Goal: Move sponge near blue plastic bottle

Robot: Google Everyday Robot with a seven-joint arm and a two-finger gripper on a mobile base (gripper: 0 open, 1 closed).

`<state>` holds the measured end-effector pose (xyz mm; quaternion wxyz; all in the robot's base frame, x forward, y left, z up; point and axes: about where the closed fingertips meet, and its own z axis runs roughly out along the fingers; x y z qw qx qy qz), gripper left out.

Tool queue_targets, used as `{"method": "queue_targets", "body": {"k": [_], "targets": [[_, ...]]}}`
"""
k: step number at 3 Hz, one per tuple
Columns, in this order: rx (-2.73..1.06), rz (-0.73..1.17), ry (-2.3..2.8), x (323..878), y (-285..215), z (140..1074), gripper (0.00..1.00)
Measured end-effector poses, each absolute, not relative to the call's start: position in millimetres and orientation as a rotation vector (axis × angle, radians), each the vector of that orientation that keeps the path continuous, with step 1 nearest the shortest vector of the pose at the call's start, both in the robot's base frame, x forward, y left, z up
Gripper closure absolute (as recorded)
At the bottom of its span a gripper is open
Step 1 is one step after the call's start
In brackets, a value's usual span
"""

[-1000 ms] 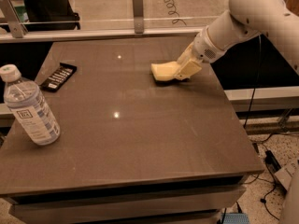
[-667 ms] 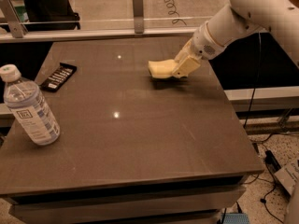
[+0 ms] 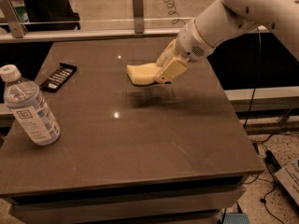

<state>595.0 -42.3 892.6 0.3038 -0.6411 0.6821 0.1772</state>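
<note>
The pale yellow sponge (image 3: 142, 73) hangs in the air above the middle rear of the brown table (image 3: 140, 143), with its shadow on the top below it. My gripper (image 3: 160, 70) is shut on the sponge's right end, and the white arm comes in from the upper right. The clear plastic bottle (image 3: 29, 106) with a white cap and white-and-blue label stands upright near the table's left edge, well to the left of and nearer than the sponge.
A flat black packet with white marks (image 3: 58, 77) lies near the table's left rear. A rail with posts (image 3: 137, 6) runs behind the table. Cables and floor (image 3: 275, 157) show to the right.
The gripper has lifted the sponge off the table and carried it left, toward the table's middle. The bottle and black packet have not moved.
</note>
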Motion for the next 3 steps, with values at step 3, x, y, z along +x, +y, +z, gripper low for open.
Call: {"method": "queue_targets", "body": {"k": [3], "targets": [[-1.701, 0.510, 1.686, 580, -1, 917, 1.00]]}}
